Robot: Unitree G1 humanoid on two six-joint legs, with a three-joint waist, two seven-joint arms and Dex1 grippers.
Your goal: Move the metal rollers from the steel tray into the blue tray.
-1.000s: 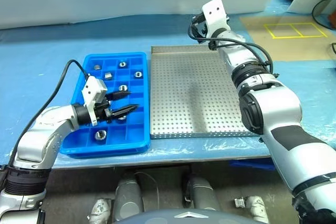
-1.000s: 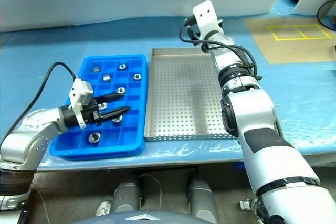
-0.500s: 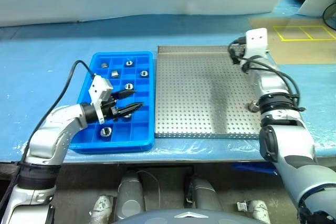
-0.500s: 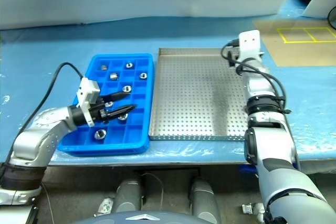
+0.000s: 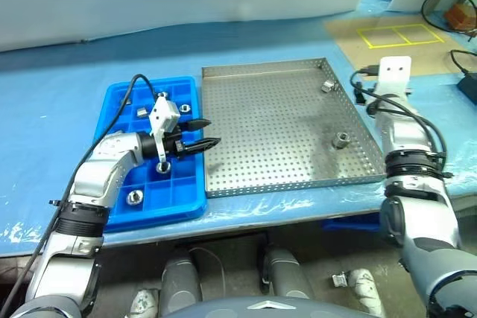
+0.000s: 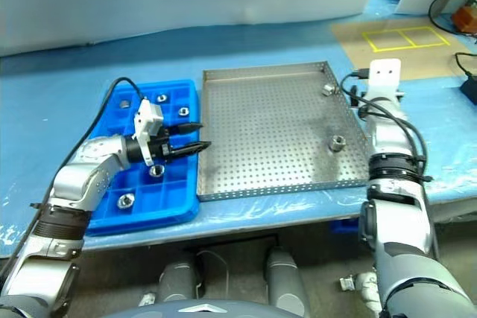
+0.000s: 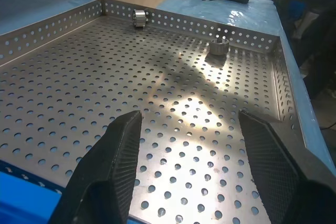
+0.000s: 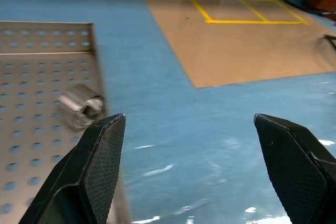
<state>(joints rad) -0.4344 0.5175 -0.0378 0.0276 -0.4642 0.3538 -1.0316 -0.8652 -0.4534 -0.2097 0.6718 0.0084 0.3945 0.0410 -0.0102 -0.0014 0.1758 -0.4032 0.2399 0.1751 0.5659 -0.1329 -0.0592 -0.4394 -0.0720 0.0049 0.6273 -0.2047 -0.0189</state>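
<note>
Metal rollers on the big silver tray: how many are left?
2: one roller lies by the steel tray's far right corner, the other near the right rim, halfway down. None looks hidden.

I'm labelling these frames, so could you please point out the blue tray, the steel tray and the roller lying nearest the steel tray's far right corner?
blue tray (image 5: 195, 200): left eye view, on its near rim.
steel tray (image 5: 268, 132): left eye view, on its bare perforated floor.
far-corner roller (image 5: 327, 86): left eye view, on its side.

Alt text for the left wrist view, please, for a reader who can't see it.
The left pincer, open with nothing between its two black fingers, hangs over the near edge of the silver perforated steel tray. Two small shiny metal rollers lie near the tray's far rim.
</note>
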